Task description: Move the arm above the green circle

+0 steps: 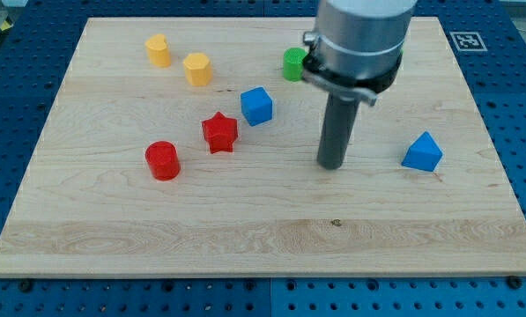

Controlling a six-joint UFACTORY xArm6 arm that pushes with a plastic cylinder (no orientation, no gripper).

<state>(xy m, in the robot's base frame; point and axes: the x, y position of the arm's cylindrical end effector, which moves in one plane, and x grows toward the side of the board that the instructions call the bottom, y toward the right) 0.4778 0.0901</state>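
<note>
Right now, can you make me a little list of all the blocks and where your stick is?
my tip: on the board, between blue cube and blue triangle block, touching neither
green circle: toward the view's top, partly hidden behind arm
blue cube: left of tip
blue triangle block: right of tip
red star: middle
red cylinder: left of star
yellow blocks: upper left

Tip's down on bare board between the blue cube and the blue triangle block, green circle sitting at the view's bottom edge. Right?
Not quite. The camera view shows the green circle near the view's top, partly hidden behind the arm, not at the bottom edge. The rest holds: my tip is on bare board between the blue cube and the blue triangle block.
</note>
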